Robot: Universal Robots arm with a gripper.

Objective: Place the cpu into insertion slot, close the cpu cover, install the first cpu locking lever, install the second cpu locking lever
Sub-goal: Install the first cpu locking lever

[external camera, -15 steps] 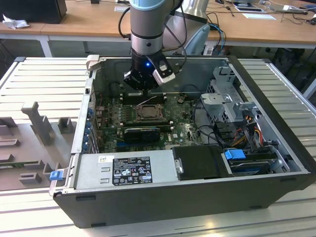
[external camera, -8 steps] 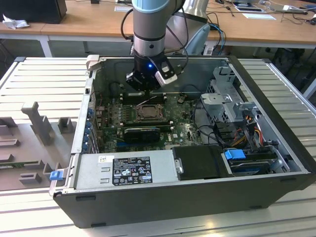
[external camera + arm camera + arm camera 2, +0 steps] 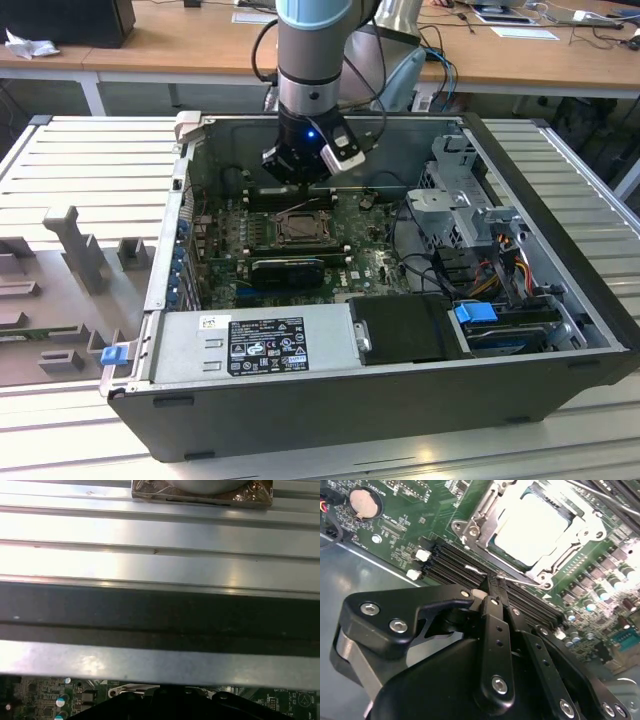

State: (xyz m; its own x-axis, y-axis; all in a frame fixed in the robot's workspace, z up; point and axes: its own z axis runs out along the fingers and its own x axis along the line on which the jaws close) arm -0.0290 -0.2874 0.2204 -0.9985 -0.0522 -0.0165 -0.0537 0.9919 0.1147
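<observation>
CPU (image 3: 532,527) is seated in the insertion slot (image 3: 495,547), its pale metal top glaring bright just beyond your pincer (image 3: 496,586) in the second wrist view. Your pincer's fingers (image 3: 492,630) are drawn together, tips meeting on a thin silvery locking lever (image 3: 485,573) that runs along the near edge of the socket; whether they actually pinch it, I cannot tell. CPU cover (image 3: 470,527) lies down around the chip, framing it. Between your pincer and the socket run the black memory slots (image 3: 452,557), and off to one side sits a round coin battery (image 3: 362,502) on the green motherboard (image 3: 405,535). From the exterior view your pincer (image 3: 300,172) hangs inside the open computer case (image 3: 400,400), right over the far edge of the socket, with the case resting on the ribbed metal counter (image 3: 90,160).
</observation>
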